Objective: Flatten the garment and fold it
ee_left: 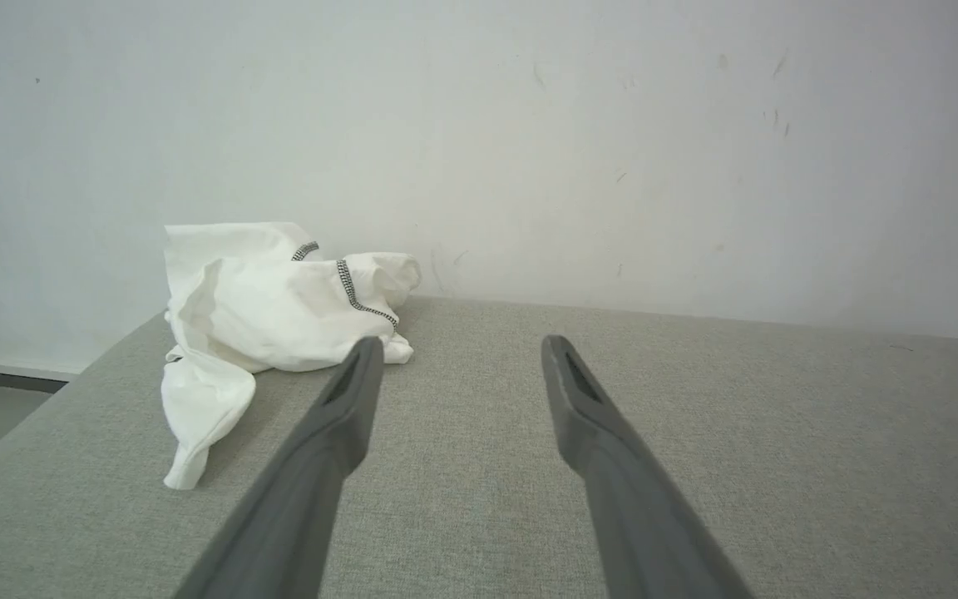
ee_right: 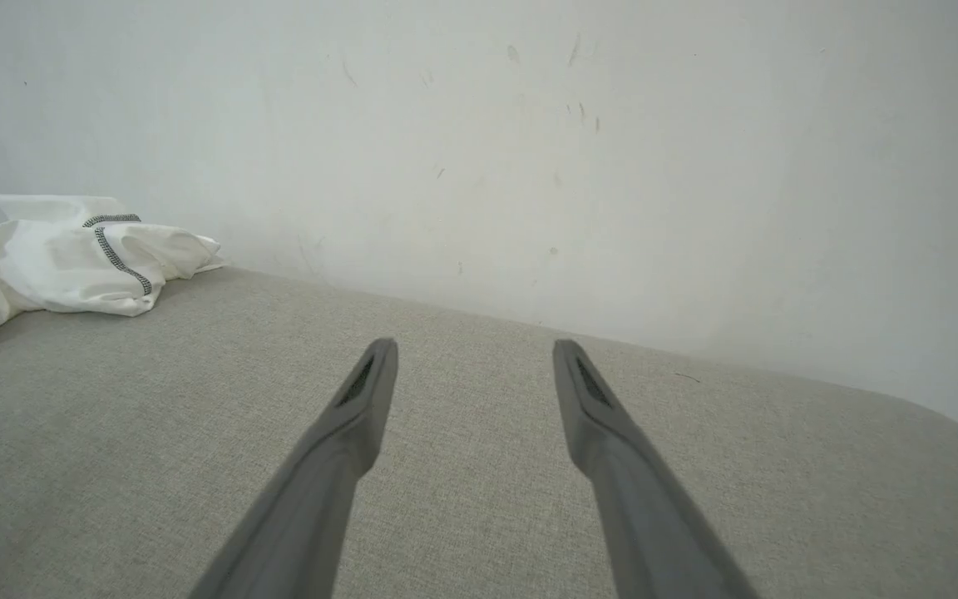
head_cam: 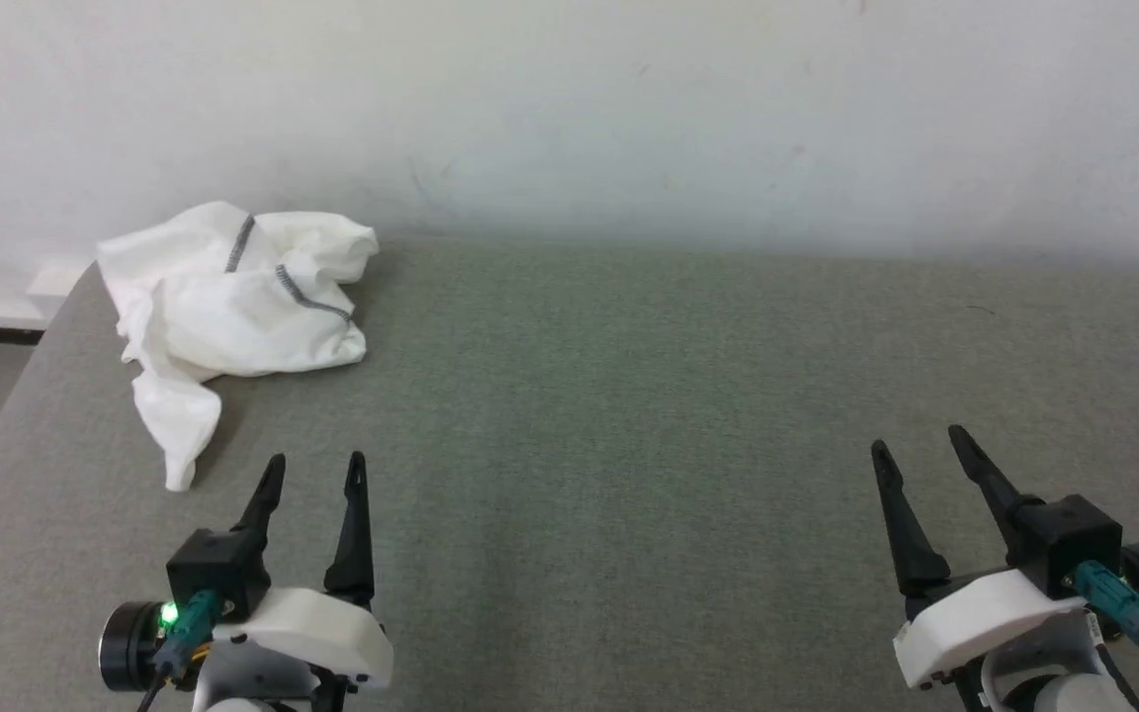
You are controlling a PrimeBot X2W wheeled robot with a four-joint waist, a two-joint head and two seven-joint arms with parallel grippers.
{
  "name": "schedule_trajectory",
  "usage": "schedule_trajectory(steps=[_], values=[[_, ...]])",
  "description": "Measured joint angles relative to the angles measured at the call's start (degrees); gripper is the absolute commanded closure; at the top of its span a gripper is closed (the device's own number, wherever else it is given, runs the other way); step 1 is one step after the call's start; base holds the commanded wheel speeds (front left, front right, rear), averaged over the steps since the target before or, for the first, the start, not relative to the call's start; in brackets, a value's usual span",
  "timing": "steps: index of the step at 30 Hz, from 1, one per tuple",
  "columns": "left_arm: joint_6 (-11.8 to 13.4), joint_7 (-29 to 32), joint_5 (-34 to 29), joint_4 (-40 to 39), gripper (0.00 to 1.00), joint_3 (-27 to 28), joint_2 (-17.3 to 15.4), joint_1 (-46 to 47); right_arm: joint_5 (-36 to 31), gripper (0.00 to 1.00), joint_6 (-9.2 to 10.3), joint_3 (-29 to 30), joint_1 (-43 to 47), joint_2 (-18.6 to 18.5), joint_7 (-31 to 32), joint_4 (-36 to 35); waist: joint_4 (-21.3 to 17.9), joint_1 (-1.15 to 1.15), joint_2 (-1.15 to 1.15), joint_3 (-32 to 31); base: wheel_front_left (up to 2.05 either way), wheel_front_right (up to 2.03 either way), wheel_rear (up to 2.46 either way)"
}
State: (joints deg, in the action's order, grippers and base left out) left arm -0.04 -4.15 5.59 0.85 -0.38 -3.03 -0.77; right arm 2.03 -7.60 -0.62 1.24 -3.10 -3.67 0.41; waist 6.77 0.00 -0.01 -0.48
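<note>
Left gripper near the garment, right gripper well apart from it, jaws wide and empty, and it's crumpled on the desk, so best pinch separate edges and spread outward.

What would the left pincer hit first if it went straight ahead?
Likely the wall; the left pincer's line crosses bare grey surface just right of the garment, whose corner it might brush.

White top, dark grey zigzag seams. Grey-green woven table cover. Off-white scuffed wall. Black fingers, white wrist shells, green light near left one.
</note>
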Motion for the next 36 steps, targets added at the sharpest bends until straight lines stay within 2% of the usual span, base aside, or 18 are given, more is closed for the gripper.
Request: schedule_trajectory(steps=[36], values=[[-0.4, -4.5, 6.1, 1.7, 0.00, 1.5, 0.0, 0.0, -1.0, 0.00, -0.01, -2.7, 0.0, 0.0, -2.4, -1.2, 15.8, 0.00, 0.00, 1.4, -0.02, -0.02, -0.02]])
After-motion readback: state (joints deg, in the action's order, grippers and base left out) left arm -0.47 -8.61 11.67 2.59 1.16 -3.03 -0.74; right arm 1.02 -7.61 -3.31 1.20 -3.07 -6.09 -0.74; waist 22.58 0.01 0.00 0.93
